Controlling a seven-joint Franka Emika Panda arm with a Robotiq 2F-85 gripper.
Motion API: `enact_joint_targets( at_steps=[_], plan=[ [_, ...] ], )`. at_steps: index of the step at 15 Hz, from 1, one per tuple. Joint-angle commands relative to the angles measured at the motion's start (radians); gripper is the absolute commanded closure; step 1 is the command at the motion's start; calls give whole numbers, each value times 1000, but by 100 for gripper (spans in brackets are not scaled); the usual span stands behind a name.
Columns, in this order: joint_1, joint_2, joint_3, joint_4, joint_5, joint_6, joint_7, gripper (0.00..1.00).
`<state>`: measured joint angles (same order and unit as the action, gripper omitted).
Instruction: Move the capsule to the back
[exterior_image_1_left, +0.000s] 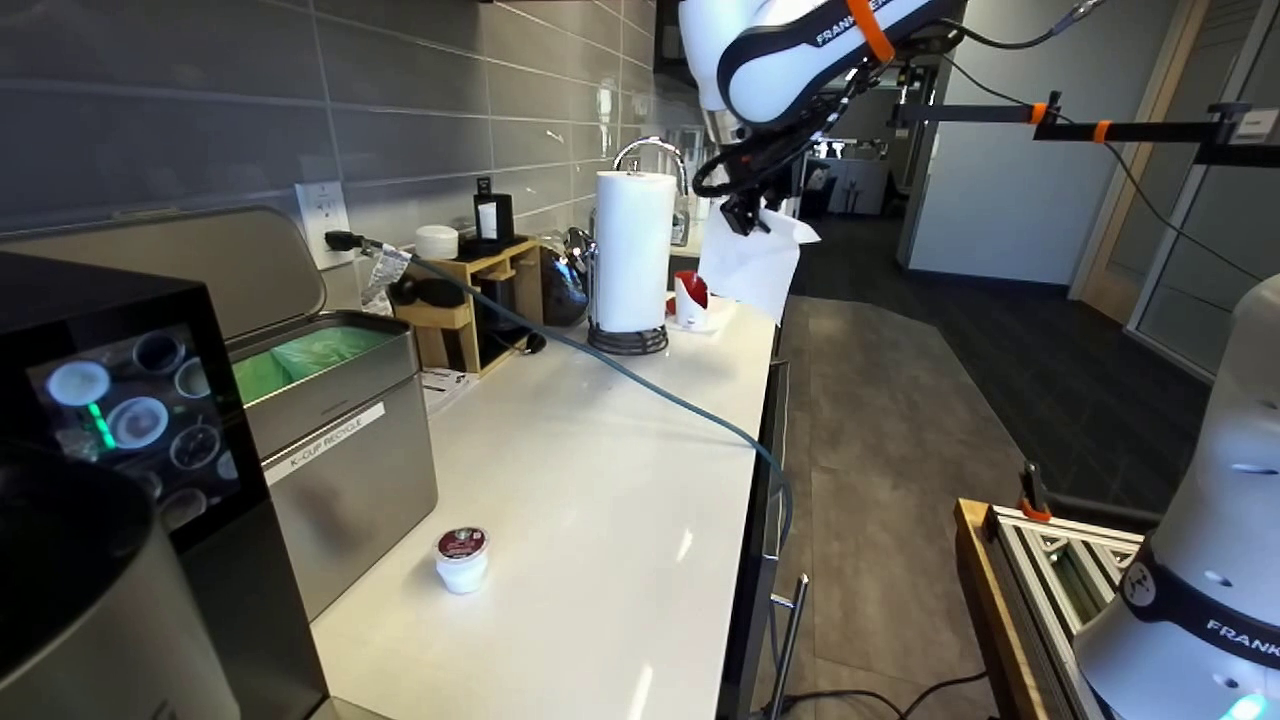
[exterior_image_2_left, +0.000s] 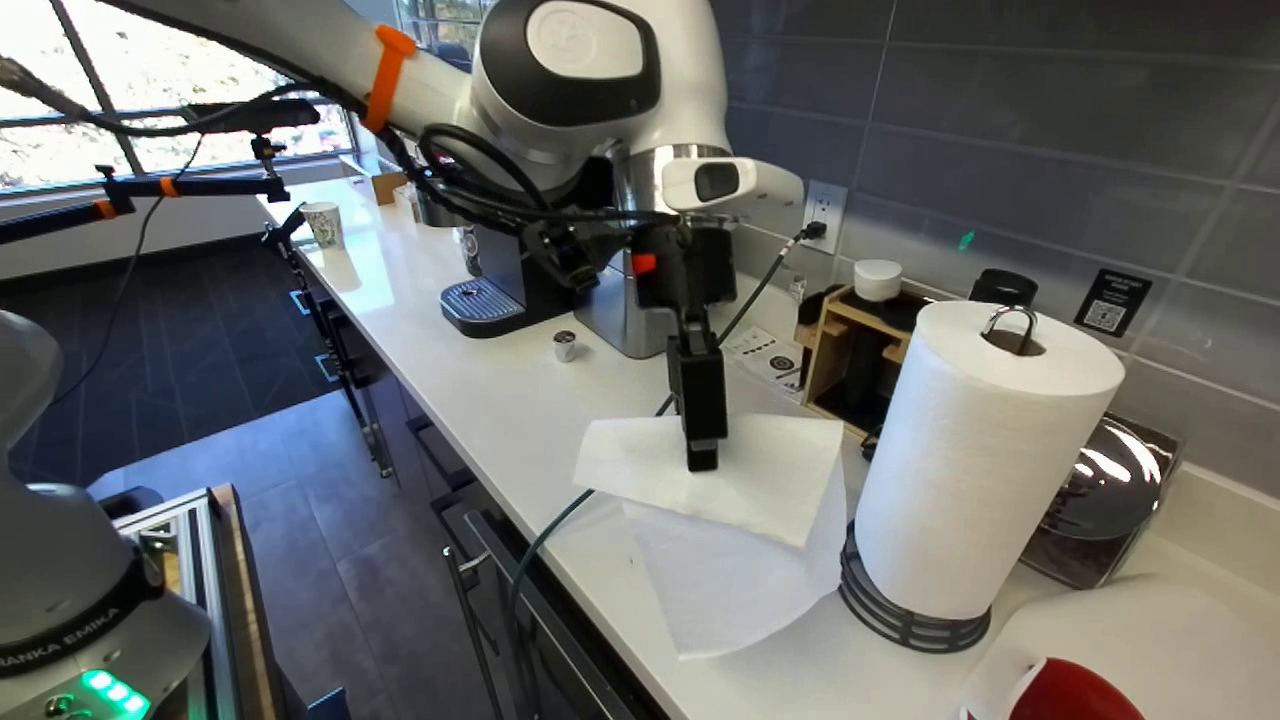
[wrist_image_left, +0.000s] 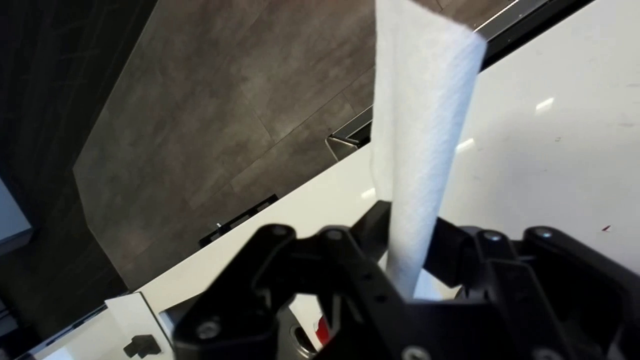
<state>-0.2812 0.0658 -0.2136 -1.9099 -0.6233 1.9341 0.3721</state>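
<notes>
Jaws clamped on a paper sheet (exterior_image_2_left: 755, 500) (drooping); the capsule (exterior_image_1_left: 462, 562) stands upright on the counter (exterior_image_1_left: 600, 500)

The capsule (exterior_image_1_left: 462, 560) shows a dark red-brown top with pale print over a white lower body. The tool (exterior_image_2_left: 703, 455) is black, with silver screw heads (wrist_image_left: 207, 329) visible in the wrist view. The paper sheet (exterior_image_2_left: 735, 575) and towel roll (exterior_image_1_left: 634, 255) are white, as is the surface (exterior_image_1_left: 590, 490). Wall tiles (exterior_image_1_left: 410, 145) are grey, crossed by paler joint lines. The bin (exterior_image_1_left: 370, 490) is silver-grey, its liner (exterior_image_1_left: 330, 352) green, its label (exterior_image_1_left: 325, 443) white with black lettering. The cable (exterior_image_1_left: 664, 392) is blue-green. The arm (exterior_image_2_left: 690, 80) is white with black sections; its strap (exterior_image_2_left: 388, 78) is orange.
</notes>
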Motion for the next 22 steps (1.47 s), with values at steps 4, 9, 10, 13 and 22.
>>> enact_joint_targets(
  at_steps=[4, 9, 10, 13, 22],
  plan=[
    [6, 118, -44, 90, 106, -55, 24, 97],
    [21, 97, -47, 55, 78, -12, 4, 90],
    [23, 97, -47, 55, 78, -12, 4, 90],
    [11, 151, -48, 79, 109, 21, -24, 97],
    [5, 368, -46, 194, 237, 28, -56, 97]
  ],
)
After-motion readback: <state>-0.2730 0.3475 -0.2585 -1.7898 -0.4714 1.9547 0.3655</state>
